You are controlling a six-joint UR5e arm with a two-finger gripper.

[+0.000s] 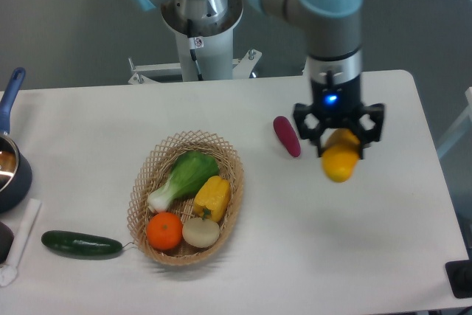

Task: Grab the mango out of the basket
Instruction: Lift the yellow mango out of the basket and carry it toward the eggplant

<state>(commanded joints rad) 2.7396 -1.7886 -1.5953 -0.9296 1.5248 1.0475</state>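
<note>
White and matte, the bench (pixel 221 271) carries everything, broad and flat with rounded corners. Over its right half hangs the arm (pixel 332 27), grey metal tube with pale blue joint caps, pointing down at a slant so the fruit can hang free beneath it. The basket (pixel 236 164) sits left of centre, a shallow oval of tan wicker with an open lattice rim, low enough that its load is reached from above. Inside lie a leafy green vegetable with a white stalk (pixel 181 178), a blocky ridged yellow pepper (pixel 212 195), a round orange (pixel 164 230) and a pale round bulb (pixel 200 232). A dark glossy cucumber (pixel 81 243) lies on the bench left of the basket; a smooth magenta oblong vegetable (pixel 287 136) lies to its right. The black gripper (pixel 339 138) has its jaws closed on the mango (pixel 340 161), a smooth yellow-orange oval held by its upper end, well clear of the basket and apparently above the bench. The pick looks essentially done.
</note>
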